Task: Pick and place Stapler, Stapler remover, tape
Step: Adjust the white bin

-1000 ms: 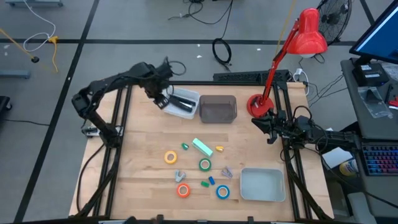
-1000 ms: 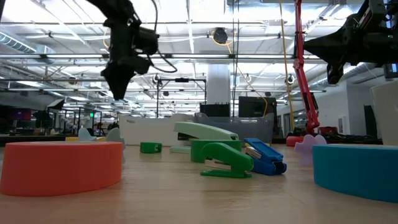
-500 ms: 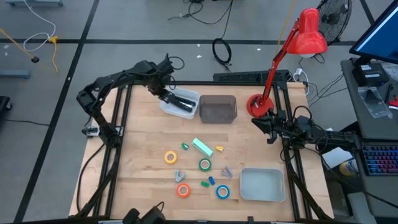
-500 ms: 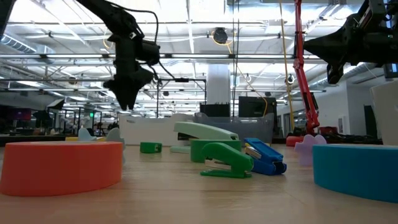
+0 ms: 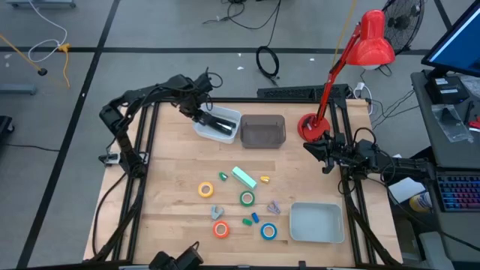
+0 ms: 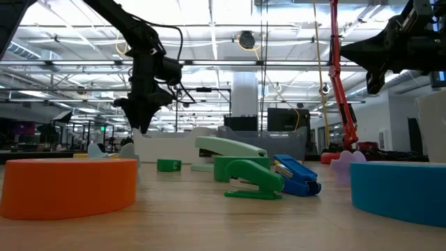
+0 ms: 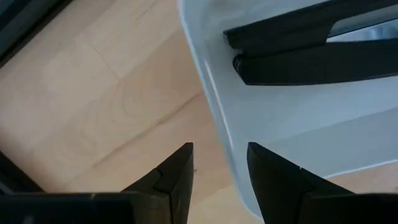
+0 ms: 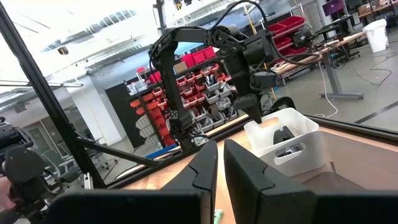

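Observation:
My left gripper (image 5: 197, 114) hangs open, pointing down over the near-left rim of a white bin (image 5: 214, 129) at the table's far side. It holds nothing and touches nothing. In the left wrist view the bin's rim (image 7: 214, 118) runs below the gap between the fingers. A black stapler (image 7: 298, 43) lies inside the bin. A mint stapler (image 5: 243, 176) lies flat on the table. Yellow tape (image 5: 205, 190), green tape (image 5: 247, 198), orange tape (image 5: 220, 229) and blue tape (image 5: 268, 232) lie flat near the front. A grey stapler remover (image 5: 217, 212) lies between them. My right gripper (image 5: 324, 156) waits shut at the right edge.
A dark bin (image 5: 262, 131) stands right of the white one. A pale tray (image 5: 315, 223) sits at the near right. A small green stapler (image 6: 251, 180), a blue one (image 6: 296, 174) and a purple piece (image 5: 274, 207) lie among the tape rolls. A red lamp (image 5: 315, 126) stands at the far right.
My left gripper has come down toward the white bin and shifted a little toward the table's right edge, rolling about its own axis. Its fingers have stayed open. Nothing on the table has moved.

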You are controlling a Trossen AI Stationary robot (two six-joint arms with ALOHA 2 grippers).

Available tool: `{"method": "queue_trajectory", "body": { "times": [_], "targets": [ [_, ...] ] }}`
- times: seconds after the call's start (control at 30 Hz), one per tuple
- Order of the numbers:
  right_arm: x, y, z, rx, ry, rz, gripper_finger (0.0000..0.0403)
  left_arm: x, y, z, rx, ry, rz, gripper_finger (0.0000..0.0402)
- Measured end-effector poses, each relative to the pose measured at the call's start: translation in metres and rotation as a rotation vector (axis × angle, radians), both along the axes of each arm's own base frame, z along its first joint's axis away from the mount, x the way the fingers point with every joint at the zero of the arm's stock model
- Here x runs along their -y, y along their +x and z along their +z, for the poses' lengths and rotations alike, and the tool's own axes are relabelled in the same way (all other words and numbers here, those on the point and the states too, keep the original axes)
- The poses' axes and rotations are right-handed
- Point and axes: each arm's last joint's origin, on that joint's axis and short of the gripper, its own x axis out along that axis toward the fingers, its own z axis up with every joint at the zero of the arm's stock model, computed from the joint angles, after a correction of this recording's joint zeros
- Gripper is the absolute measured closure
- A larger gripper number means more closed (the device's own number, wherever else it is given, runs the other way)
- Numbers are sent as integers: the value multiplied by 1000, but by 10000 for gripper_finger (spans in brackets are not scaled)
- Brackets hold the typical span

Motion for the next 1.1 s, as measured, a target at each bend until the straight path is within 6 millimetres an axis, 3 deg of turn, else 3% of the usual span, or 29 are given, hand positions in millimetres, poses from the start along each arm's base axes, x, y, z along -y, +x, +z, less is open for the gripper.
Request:
{"method": "queue_trajectory", "body": {
  "times": [0.1, 0.47, 0.73, 1.1],
  "targets": [
    [0, 0, 0, 0, 0, 0, 383, 0, 0, 0, -1, -2, 6, 265],
    [0, 0, 0, 0, 0, 0, 383, -1, 3, 0, 12, 32, -24, 391],
    [0, 0, 0, 0, 0, 0, 383, 1, 3, 0, 5, 18, -1, 397],
    [0, 0, 0, 0, 0, 0, 383, 17, 4, 0, -73, -39, 148, 398]
  ]
}}
